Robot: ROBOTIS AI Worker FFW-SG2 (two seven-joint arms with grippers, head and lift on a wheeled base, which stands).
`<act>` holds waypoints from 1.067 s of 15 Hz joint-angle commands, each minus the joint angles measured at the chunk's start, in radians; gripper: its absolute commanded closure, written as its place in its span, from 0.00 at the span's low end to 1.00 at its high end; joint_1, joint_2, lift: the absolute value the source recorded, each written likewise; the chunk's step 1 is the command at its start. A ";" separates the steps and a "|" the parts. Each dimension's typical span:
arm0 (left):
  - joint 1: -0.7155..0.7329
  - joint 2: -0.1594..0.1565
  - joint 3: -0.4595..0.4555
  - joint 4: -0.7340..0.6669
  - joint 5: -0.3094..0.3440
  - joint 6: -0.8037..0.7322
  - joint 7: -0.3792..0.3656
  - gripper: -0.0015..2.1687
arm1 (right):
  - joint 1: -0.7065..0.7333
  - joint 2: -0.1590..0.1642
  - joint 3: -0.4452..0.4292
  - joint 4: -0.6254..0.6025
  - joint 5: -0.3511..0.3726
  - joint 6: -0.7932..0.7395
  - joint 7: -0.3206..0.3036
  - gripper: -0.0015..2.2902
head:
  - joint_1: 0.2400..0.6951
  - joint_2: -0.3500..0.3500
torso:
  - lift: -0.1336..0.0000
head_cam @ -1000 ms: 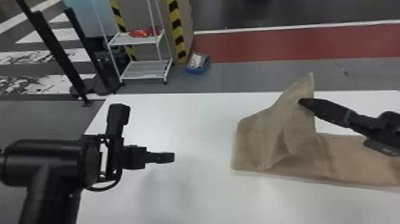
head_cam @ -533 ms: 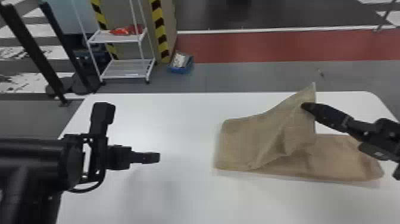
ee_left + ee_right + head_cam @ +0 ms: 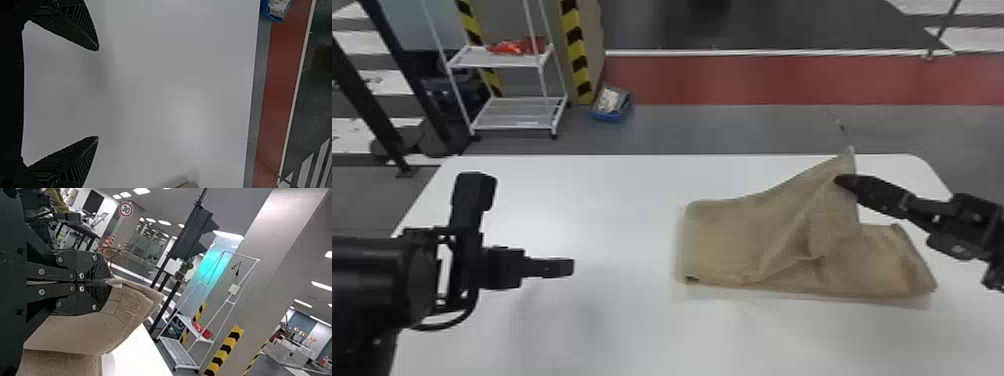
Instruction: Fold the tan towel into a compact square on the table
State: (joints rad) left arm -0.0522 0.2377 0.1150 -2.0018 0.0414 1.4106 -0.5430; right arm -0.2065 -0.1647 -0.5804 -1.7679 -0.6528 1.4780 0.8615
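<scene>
towel (image 3: pixel 732 235) at 3 o'clock on surface (image 3: pixel 612 325), its 1 o'clock part lifted | right fingers (image 3: pixel 877 196) pinching that peak | left fingers (image 3: pixel 80 33) wide apart, towel's 9 o'clock | likely light, floppy; best pinched through all layers near corners

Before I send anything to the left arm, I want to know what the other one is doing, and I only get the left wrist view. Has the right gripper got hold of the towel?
Observer: Yes, the right wrist view shows the right gripper shut on the tan towel.
Operator: Is the whole towel lifted?
Observer: No, in the head view the held part peaks up while the rest lies on the white table.
Operator: And where's my gripper compared with it?
Observer: In the head view, the left gripper is over the table's left side, apart from the towel.
</scene>
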 commanded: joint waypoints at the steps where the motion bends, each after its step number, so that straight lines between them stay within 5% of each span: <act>1: -0.001 0.000 0.000 0.000 0.000 0.000 0.000 0.04 | 0.012 -0.033 -0.018 0.027 0.019 0.009 0.013 0.58 | 1.00 0.53 | 0.07; 5: -0.003 0.000 -0.011 0.005 0.000 0.000 0.011 0.04 | -0.001 -0.087 -0.049 0.107 0.041 -0.006 0.025 0.58 | 1.00 0.48 | 0.07; 14: 0.014 -0.003 -0.020 0.011 -0.008 -0.012 0.009 0.04 | -0.079 -0.130 -0.053 0.297 0.148 -0.052 0.088 0.58 | 1.00 0.40 | 0.07; 16: 0.014 -0.005 -0.025 0.025 -0.008 -0.034 0.011 0.04 | -0.079 -0.162 -0.053 0.370 0.166 -0.104 0.103 0.58 | 1.00 0.38 | 0.07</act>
State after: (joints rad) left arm -0.0380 0.2339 0.0943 -1.9860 0.0337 1.3885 -0.5335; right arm -0.2851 -0.3069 -0.6336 -1.4449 -0.5005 1.4109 0.9594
